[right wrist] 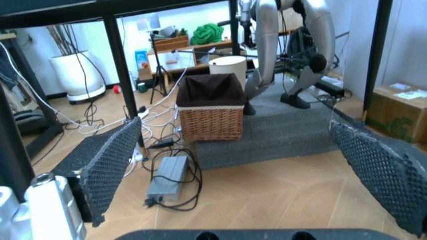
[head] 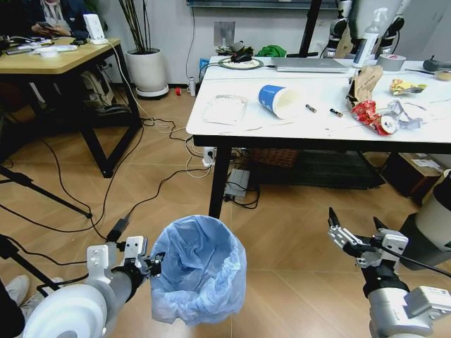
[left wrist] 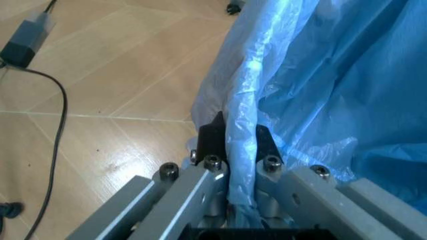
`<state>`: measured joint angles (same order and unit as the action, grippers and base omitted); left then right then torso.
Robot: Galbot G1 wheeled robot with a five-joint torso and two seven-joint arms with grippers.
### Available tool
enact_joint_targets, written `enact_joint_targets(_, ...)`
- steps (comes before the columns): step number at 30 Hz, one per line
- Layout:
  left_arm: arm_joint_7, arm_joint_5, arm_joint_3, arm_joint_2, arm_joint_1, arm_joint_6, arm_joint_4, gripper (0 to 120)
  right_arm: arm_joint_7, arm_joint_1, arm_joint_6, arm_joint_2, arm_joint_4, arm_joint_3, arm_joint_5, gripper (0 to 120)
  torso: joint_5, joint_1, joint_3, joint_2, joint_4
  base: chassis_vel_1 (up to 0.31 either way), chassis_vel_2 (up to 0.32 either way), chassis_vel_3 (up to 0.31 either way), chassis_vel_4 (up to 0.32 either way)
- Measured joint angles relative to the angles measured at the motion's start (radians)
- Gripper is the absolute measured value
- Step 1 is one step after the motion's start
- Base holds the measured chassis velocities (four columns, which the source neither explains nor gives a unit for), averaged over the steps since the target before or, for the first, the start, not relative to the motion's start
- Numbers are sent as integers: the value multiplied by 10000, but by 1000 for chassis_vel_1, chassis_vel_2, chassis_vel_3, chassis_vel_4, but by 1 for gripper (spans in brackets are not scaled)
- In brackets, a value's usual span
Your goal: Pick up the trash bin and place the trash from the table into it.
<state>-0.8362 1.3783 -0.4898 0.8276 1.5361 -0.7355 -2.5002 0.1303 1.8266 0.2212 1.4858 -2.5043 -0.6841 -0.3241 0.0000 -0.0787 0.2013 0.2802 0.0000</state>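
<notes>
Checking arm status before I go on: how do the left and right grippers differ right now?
The left gripper is shut on the rim of the trash bin, pinching its blue bag liner; the right gripper is open and holds nothing. The left gripper sits against the bin's side, while the right gripper hangs in free air over the floor, apart from the bin. Both are low, below the table.

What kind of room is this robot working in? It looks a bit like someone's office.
Probably an office or workshop room. A laptop sits on the white table, cables trail over the wooden floor, and a second desk stands nearby. The left pincer grips the bin's blue bag.
</notes>
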Motion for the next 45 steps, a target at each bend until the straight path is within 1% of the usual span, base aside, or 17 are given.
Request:
enact_joint_targets(3,0,-99,64,73,18,0,0,0,7,8,19,3,0,12,-83,100,0,-27,51,82,0,0,0,0,0)
enact_joint_targets(8,3,-228,150,157,51,0,0,0,7,32,56,-21,10,58,-127,100,0,-96,245,342,1,0,0,0,0)
enact_joint_targets(9,3,-228,150,157,51,0,0,0,7,32,56,-21,10,58,-127,100,0,-96,245,342,1,0,0,0,0)
enact_joint_targets(15,24,-239,157,191,61,0,1,0,-8,121,57,-64,23,171,-39,100,0,-169,450,621,1,0,0,0,0)
enact_joint_targets(24,25,-245,138,220,163,0,1,0,-58,145,45,-54,31,255,141,100,0,-287,654,944,1,0,0,0,0)
enact_joint_targets(27,25,-246,151,191,165,0,1,0,-58,182,25,-58,34,245,150,100,0,-353,763,1117,0,0,0,0,0)
enact_joint_targets(33,29,-227,139,119,158,0,1,0,-63,209,25,-75,38,220,123,100,0,-410,887,1302,0,0,0,0,0)
enact_joint_targets(45,40,-193,122,76,174,0,1,0,-69,289,32,-132,42,161,104,100,0,-594,1242,1839,1,0,0,0,0)
